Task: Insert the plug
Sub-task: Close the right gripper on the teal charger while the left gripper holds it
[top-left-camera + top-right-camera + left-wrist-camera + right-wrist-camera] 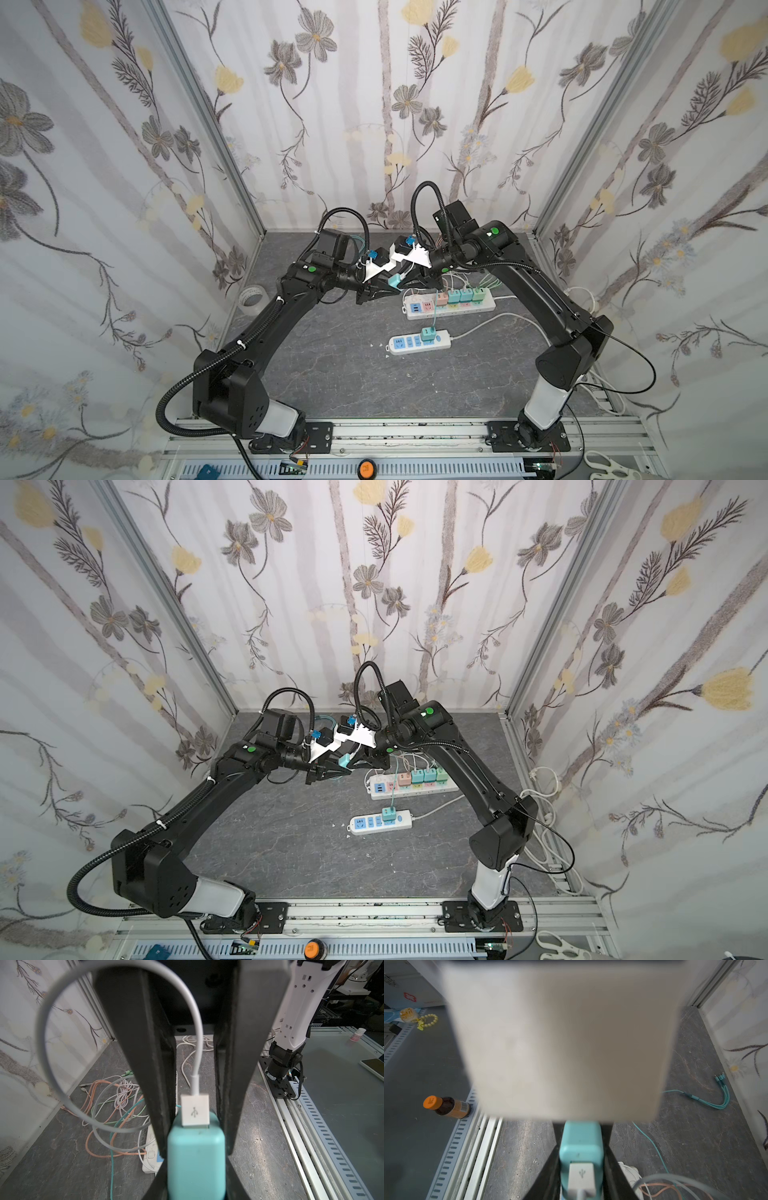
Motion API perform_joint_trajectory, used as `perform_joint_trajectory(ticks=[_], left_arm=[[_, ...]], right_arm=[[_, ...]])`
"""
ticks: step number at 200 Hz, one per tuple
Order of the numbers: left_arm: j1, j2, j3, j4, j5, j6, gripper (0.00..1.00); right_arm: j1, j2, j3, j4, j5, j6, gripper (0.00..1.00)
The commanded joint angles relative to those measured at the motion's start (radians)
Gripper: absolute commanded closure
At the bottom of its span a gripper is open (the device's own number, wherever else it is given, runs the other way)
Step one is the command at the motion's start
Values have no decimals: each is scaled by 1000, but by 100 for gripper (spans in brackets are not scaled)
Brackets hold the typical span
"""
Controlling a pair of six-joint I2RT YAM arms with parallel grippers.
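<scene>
The plug (pixel 397 280) (pixel 345 760) is a teal charger block held in the air above the grey table, between both arms. A white USB connector (pixel 195 1112) (pixel 581 1176) with a looping white cable sits in its end. My left gripper (pixel 196 1157) (pixel 388 291) is shut on the block's body. From the opposite side my right gripper (pixel 581 1157) (pixel 409 282) has its black fingers (pixel 162 1095) pressed on both flanks of the plug's USB end. A white power strip (pixel 419 343) with blue sockets lies below, with one teal adapter in it.
A longer strip (pixel 451 305) holding several coloured adapters lies behind the short one. Tangled orange, green and white cables (pixel 116 1105) sit beyond it, a teal multi-head cable (pixel 716 1097) near the wall, and a tape roll (pixel 252 297) at the left wall.
</scene>
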Motion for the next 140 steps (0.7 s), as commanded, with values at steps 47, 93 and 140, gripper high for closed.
perform_joint_trajectory(ticks=[47,93,140], left_arm=[[2,-1,-18,100,-16,-16,100],[3,-12,-44,152,-32,-46,100],[15,-73,-175,319,-88,-144,20]], right_arm=[[21,22,32,-101,-31,-66,85],[24,15,26,-104,-53,-78,100],[1,-8,18,-102,-12,-66,100]])
